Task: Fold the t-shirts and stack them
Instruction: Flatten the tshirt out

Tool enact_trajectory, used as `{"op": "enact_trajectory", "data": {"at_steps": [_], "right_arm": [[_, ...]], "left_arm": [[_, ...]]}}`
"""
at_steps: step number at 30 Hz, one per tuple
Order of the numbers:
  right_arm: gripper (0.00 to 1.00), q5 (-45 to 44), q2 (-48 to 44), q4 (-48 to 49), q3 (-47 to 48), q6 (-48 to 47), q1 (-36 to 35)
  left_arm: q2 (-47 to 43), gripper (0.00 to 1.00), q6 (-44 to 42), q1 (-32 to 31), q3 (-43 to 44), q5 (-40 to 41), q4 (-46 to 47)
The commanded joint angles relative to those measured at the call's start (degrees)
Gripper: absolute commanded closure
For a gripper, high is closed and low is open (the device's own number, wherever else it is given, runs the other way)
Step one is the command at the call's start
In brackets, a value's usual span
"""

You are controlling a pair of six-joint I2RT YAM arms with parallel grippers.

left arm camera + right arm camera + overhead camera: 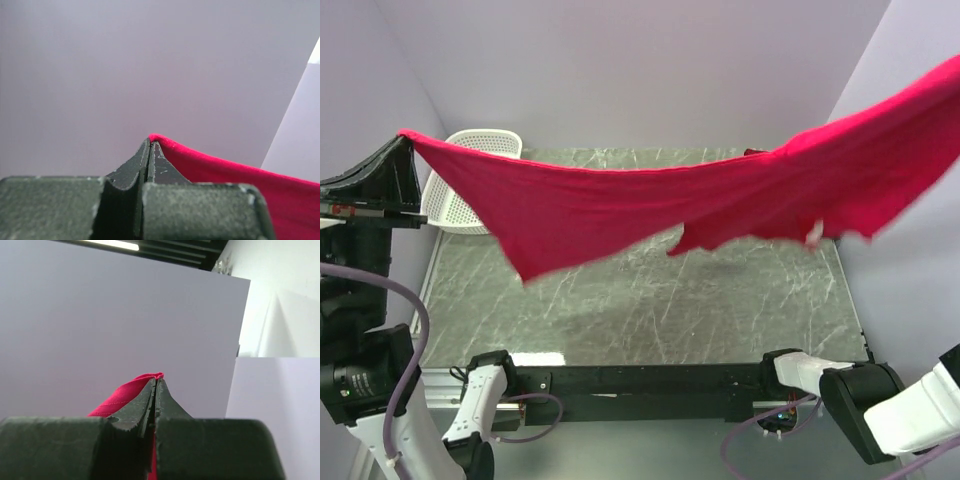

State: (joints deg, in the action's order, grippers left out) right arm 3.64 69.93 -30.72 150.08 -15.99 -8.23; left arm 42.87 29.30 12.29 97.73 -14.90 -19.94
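A bright pinkish-red t-shirt hangs stretched high above the table, sagging in the middle. My left gripper is raised at the far left and is shut on one corner of the t-shirt. The right gripper is out of frame in the top view, up at the right. It is shut on the t-shirt's other end, a stitched hem showing beside its fingers. Both wrist views look at bare walls. A bit of another t-shirt, dark red, shows behind the hanging one, at the back right.
A white lattice basket stands at the table's far left corner, partly behind the hanging cloth. The green marble table lies below. Pale purple walls close in the back and sides.
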Motion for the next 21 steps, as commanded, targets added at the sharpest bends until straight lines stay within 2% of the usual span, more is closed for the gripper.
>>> {"op": "enact_trajectory", "data": {"at_steps": [1,3,8,14,15,18,21], "right_arm": [[1.0,-3.29,2.31,1.8,-2.33,-1.5,0.67],[1.0,-2.85,2.58,1.89,-3.56,-0.98,0.76],[1.0,-0.04,5.47,2.77,-11.81,0.78,0.76],[1.0,8.65,12.77,2.41,-23.06,5.09,1.02],[1.0,9.62,13.47,4.68,-28.3,4.83,1.11],[1.0,12.53,17.85,9.34,-36.06,4.39,1.29],[1.0,15.42,31.52,9.63,-35.05,4.39,1.37]], "left_arm": [[2.48,1.0,0.67,-0.17,-1.14,0.66,-0.71],[2.3,1.0,0.15,-0.17,-2.1,0.92,-0.53],[0.64,1.0,-1.96,-0.16,-11.06,2.85,0.96],[1.59,1.0,-1.09,-0.08,-31.44,4.52,8.76],[2.38,1.0,-0.65,-0.16,-36.6,4.7,10.09],[9.31,1.0,0.06,-0.17,-42.08,5.05,12.73],[21.69,1.0,0.58,-0.25,-41.23,2.6,12.92]]}}
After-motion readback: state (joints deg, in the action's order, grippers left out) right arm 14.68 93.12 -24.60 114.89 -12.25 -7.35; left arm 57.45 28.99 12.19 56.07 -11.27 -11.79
